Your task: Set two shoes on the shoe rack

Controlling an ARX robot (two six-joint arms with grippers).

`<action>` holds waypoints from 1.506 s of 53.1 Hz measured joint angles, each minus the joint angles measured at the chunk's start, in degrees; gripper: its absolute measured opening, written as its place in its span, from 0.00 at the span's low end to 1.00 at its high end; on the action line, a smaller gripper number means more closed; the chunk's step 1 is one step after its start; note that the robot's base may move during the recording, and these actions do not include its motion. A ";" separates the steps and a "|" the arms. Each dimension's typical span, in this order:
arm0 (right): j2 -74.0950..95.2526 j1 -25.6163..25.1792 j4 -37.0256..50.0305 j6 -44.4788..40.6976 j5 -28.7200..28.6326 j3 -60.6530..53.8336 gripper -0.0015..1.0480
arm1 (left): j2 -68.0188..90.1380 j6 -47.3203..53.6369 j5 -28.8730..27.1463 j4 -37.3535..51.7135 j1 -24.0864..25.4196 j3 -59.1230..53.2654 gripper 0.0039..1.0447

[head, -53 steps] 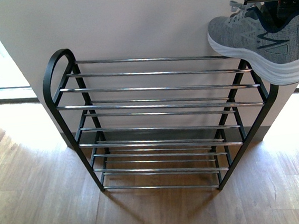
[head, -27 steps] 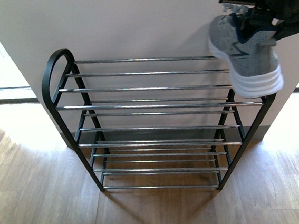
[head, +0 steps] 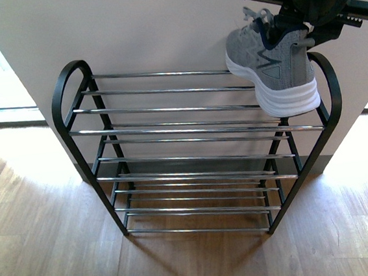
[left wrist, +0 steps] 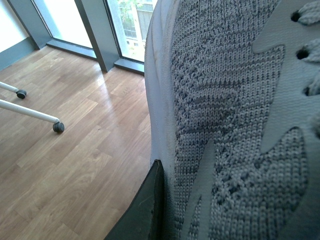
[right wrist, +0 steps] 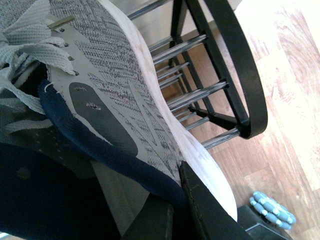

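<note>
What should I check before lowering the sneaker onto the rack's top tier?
1. Right pincer grip on sneaker: ok, clamped at the collar.
2. Sneaker over the right end of the rack top tier: ok.
3. Visible top bars bare: ok.
4. Sole level with the bars: cannot tell.
5. Sole touching the bars: cannot tell.
6. Left finger lies against second sneaker; other finger hidden, so grip: cannot tell.
</note>
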 joint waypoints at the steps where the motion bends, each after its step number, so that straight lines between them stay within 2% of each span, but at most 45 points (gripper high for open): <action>1: 1.31 -0.39 -0.63 0.74 0.11 1.14 0.02 | 0.02 0.00 0.00 0.00 0.02 0.00 0.11; 6: 6.27 -0.90 -2.75 2.75 1.09 5.25 0.02 | 0.02 0.00 0.00 0.00 0.00 0.00 0.11; 17: 7.76 -0.44 -3.10 4.13 3.26 6.03 0.02 | 0.02 0.00 -0.02 0.00 0.02 0.00 0.11; 32: 7.76 -1.86 -8.81 4.72 10.32 7.26 0.02 | 0.02 0.00 0.00 0.00 0.02 0.00 0.11; 48: 7.76 -2.97 -9.64 7.74 11.10 7.80 0.02 | 0.02 0.00 0.02 0.00 0.00 0.00 0.11; 52: 7.76 -2.91 -9.64 8.26 11.06 7.82 0.11 | 0.02 0.00 -0.24 0.00 0.02 0.00 0.11; 59: 7.76 -2.91 -8.57 8.22 11.65 7.82 0.36 | 0.02 0.00 0.00 0.00 0.00 0.00 0.11; 66: 7.54 -2.49 -4.68 3.34 14.40 7.37 0.53 | 0.02 0.00 -0.02 0.00 0.02 0.00 0.11; 71: 6.32 -1.81 5.22 -8.94 17.70 5.05 0.68 | 0.02 0.00 -0.02 0.00 0.02 0.00 0.11; 73: 6.08 -2.16 8.81 -13.18 17.40 4.52 0.73 | 0.02 0.00 0.00 0.00 0.00 0.00 0.11; 76: 3.80 -3.76 18.53 -27.69 15.19 0.76 0.84 | 0.00 0.00 0.00 0.00 0.00 0.00 0.11; 78: 2.27 -5.49 20.81 -34.40 13.11 -1.16 0.91 | 0.02 0.00 0.02 0.00 0.00 0.00 0.11; 80: 0.96 -6.82 23.54 -41.05 12.63 -3.10 0.93 | 0.02 0.00 -0.17 0.00 0.02 0.00 0.11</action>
